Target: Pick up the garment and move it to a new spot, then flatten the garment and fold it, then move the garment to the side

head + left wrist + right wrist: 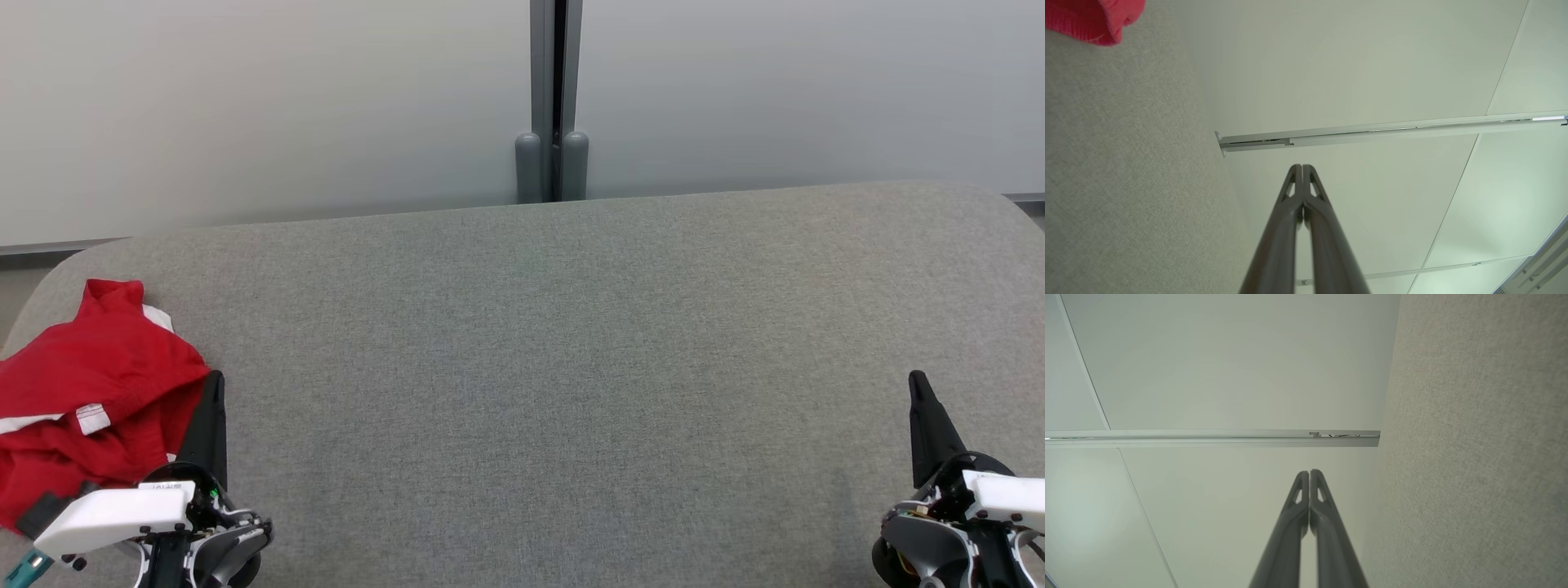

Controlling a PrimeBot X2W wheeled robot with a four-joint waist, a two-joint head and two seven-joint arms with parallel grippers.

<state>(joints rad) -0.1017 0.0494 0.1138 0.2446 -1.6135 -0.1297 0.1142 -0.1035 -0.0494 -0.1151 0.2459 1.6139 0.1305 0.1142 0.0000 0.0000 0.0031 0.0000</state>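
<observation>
The red garment (pixel 90 392) lies crumpled at the table's left edge, showing a white tag and a strip of white trim; its lettering is hidden in the folds. A red edge of the garment (pixel 1094 18) reaches into the top left corner of the left wrist view. My left gripper (pixel 214 380) sits at the lower left, just right of the cloth, fingers pressed together with nothing between them (pixel 1302 167). My right gripper (pixel 916 377) rests at the lower right, far from the garment, also shut and empty (pixel 1309 472).
The grey fabric-covered table (pixel 555 359) spreads wide between the two grippers. Behind it stands a pale partition wall with a grey vertical post (pixel 553 98). The table's corners are rounded at far left and far right.
</observation>
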